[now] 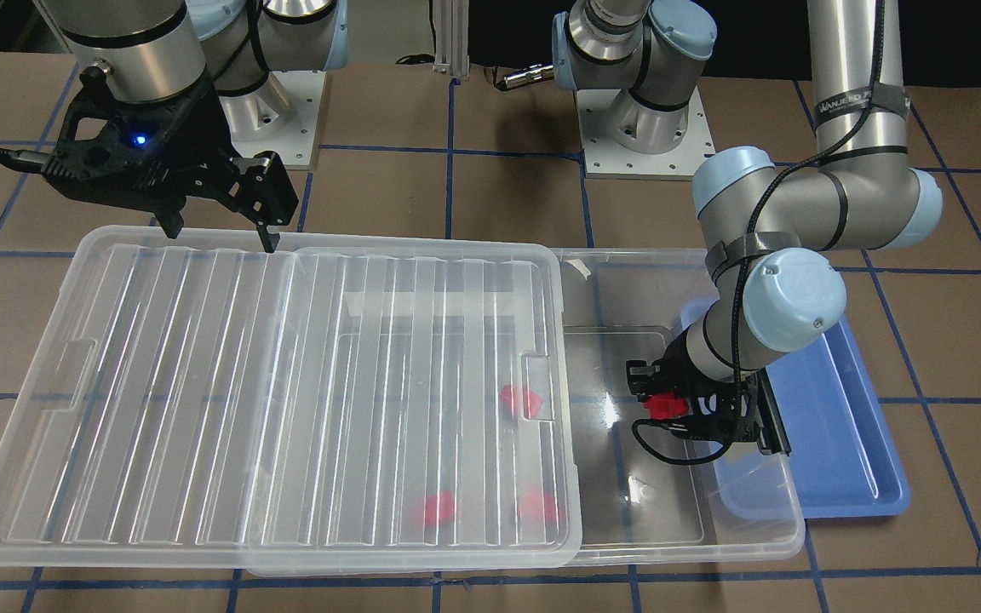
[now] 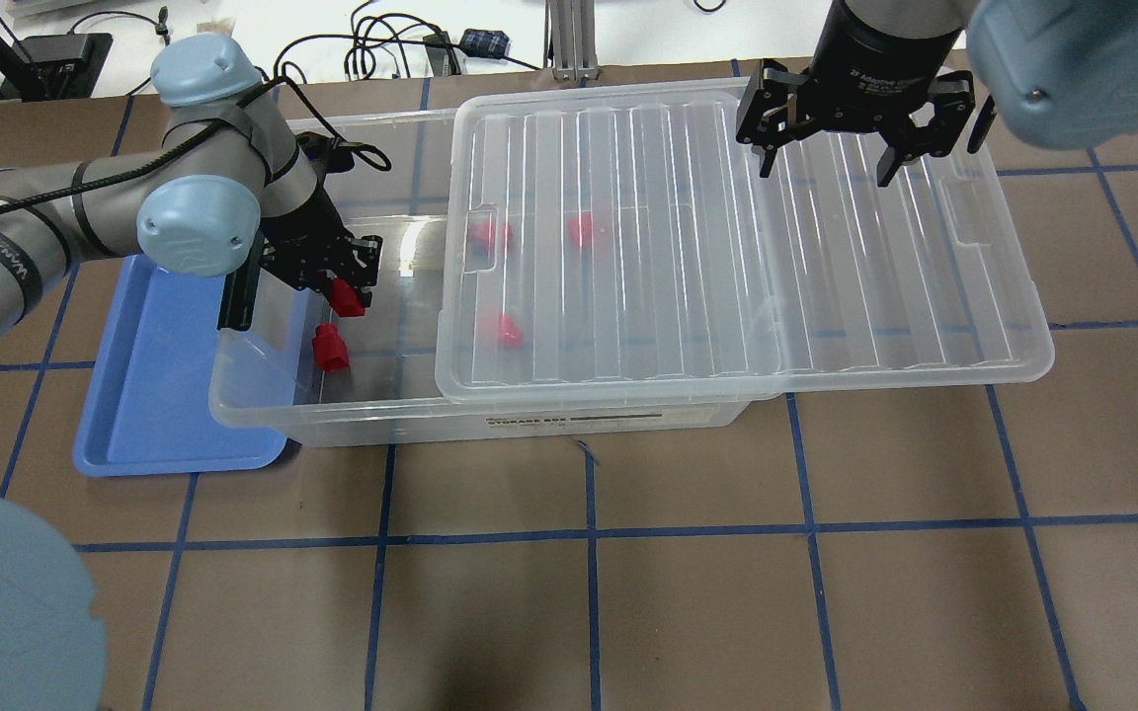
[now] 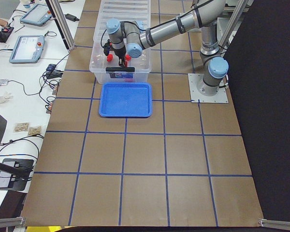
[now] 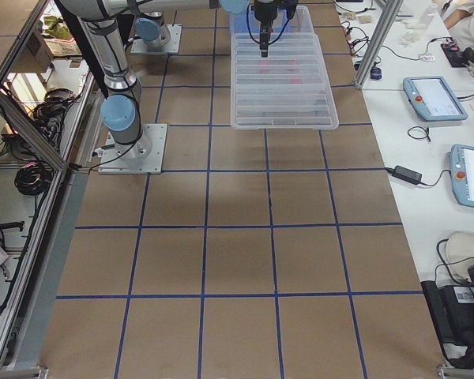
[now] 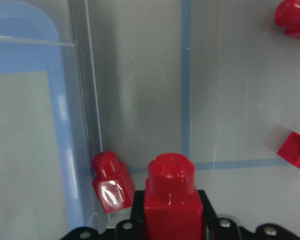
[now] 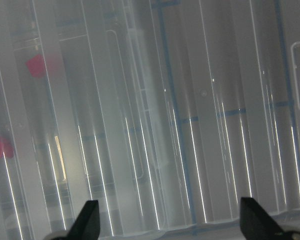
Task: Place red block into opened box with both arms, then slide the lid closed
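My left gripper point(image 2: 345, 292) is shut on a red block point(image 2: 348, 299) and hangs low inside the uncovered end of the clear box point(image 2: 381, 420). In the left wrist view the held block point(image 5: 170, 197) points stub-first at the box floor. Another red block point(image 5: 112, 183) lies beside the box wall just below it. The ribbed lid point(image 2: 727, 257) covers the rest of the box and overhangs its other end. Three red blocks point(image 2: 490, 235) show blurred under the lid. My right gripper point(image 2: 826, 163) stands open over the lid's far long edge, with nothing between its fingers point(image 6: 88, 220).
A blue tray point(image 2: 154, 395) lies against the box's short end under my left arm. Both arm bases point(image 1: 644, 128) stand on the far side of the box in the front-facing view. Brown table with blue grid lines surrounds the box.
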Robot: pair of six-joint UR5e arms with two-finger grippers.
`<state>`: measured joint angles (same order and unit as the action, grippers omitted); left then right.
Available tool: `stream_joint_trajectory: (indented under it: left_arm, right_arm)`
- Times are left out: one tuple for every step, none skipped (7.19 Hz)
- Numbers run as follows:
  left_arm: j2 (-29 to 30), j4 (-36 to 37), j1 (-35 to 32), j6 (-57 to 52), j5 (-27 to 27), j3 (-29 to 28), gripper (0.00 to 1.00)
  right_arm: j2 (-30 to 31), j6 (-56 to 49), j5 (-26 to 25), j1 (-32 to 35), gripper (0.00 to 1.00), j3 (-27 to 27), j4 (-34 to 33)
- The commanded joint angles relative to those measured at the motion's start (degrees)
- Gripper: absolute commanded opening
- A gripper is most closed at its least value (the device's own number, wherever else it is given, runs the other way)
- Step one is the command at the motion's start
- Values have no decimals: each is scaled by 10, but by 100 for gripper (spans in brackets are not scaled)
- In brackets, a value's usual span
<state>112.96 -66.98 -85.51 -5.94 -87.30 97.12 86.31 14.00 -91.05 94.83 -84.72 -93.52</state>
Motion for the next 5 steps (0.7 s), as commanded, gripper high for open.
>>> stream_joint_trajectory:
  left_arm:
    - [24, 8, 0, -4, -1, 7, 0]
    - [25, 6, 0, -7, 0, 11, 0]
    - [30, 9, 0, -7, 0, 18, 0]
    - [35, 8, 0, -8, 0, 19, 0]
    - [38, 8, 0, -7, 1, 20, 0]
  right_arm:
    - [0, 0, 0, 0, 100, 0, 0]
    - [0, 1, -1, 0, 100, 0, 0]
    - [0, 1, -1, 0, 100, 0, 1]
    - [0, 0, -1, 0, 100, 0, 1]
    - [0, 0, -1, 0, 100, 0, 1]
